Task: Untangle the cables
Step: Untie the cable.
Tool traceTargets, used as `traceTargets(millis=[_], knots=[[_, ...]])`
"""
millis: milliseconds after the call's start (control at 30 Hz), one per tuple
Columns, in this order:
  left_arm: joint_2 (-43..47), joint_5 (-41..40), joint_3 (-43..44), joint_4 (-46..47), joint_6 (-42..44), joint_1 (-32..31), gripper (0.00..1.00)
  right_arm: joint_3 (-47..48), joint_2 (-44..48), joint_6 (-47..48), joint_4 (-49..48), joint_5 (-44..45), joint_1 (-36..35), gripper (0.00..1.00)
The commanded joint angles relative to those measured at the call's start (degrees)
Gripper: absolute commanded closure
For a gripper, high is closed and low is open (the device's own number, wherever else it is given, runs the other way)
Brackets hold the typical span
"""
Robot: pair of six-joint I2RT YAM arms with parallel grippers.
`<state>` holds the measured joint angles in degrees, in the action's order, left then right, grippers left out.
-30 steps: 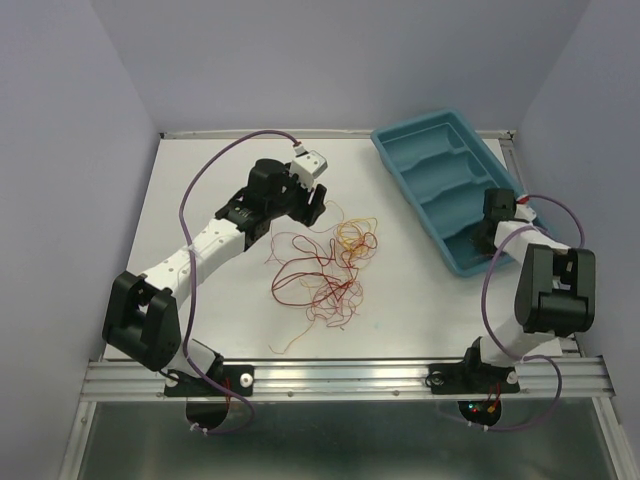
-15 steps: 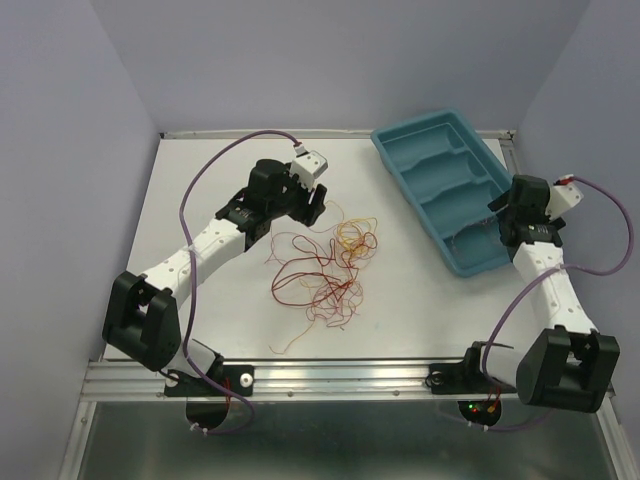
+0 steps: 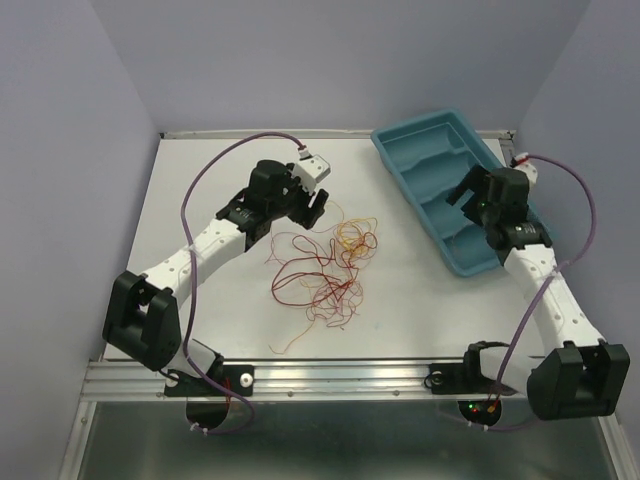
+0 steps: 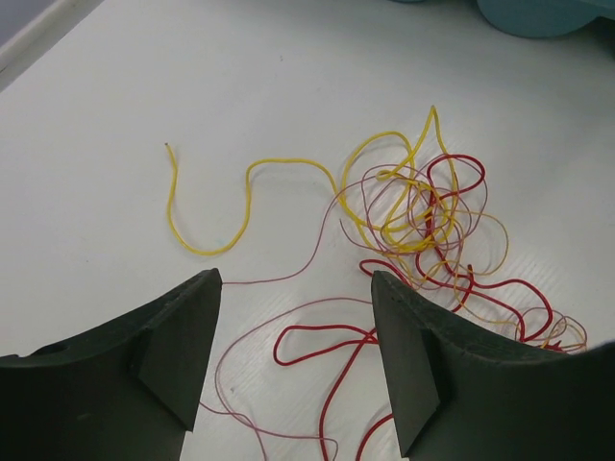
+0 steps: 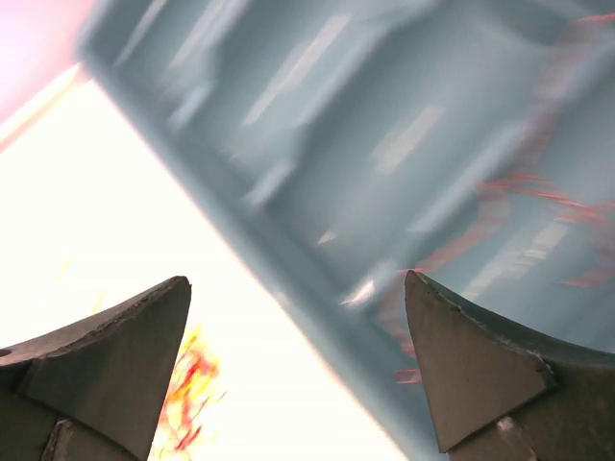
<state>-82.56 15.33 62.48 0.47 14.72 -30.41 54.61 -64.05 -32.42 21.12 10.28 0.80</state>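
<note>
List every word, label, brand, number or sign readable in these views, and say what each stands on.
None: no readable text on the teal tray, the cables, the white table, the left arm or the right arm.
Right wrist view: too blurred to read anything.
Lights at the arm bases: coloured dots, no characters.

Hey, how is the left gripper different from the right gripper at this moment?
The left gripper is above the white table, at the far edge of the tangle of cables; the right gripper is over the blue tray. The left gripper's own camera view is sharp, while the right gripper's is smeared. Shared: both have dark jaws standing open with nothing between them.
</note>
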Motion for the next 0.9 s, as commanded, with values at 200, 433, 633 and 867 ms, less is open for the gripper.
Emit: traceTargets(millis=[200, 433, 633, 867], knots=[[-9.71, 0.84, 2.90, -0.03, 5.67, -3.07, 0.24, -3.44, -2.39, 5.88, -14.60, -7.56, -18.54, 0.10], [-18.68, 3.56, 6.78, 2.16, 5.06, -4.74, 0.29, -5.56, -0.64, 5.44, -16.20, -5.80, -20.13, 0.11], [-19.82, 2.51, 7.30, 6.64, 2.78, -5.36, 0.35, -6.27, 1.21, 5.27, -16.73, -5.19, -20.13, 0.11], [-19.92, 4.00, 6.96, 9.72, 1.01, -5.71, 0.78, -6.36, 0.16, 5.09, -16.91, -5.63, -20.13, 0.13]])
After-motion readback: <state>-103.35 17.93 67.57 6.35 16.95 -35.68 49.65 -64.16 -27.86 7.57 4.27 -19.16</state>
